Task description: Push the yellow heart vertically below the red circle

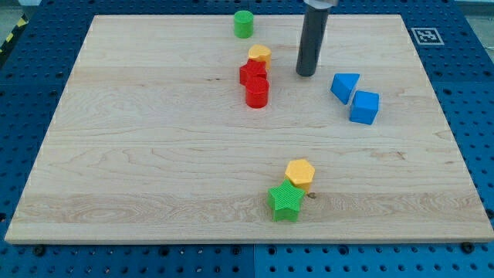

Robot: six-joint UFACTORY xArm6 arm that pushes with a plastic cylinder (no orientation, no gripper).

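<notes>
The yellow heart lies near the view's top centre, touching the upper edge of a red block whose shape I cannot make out. The red circle, a short cylinder, sits just below that red block and touches it. My tip rests on the board to the right of the yellow heart and the red blocks, a clear gap away from them. The rod rises straight up out of the view's top.
A green cylinder stands at the top edge. A blue triangle and blue cube lie right of my tip. A yellow hexagon touches a green star near the bottom. The wooden board lies on blue pegboard.
</notes>
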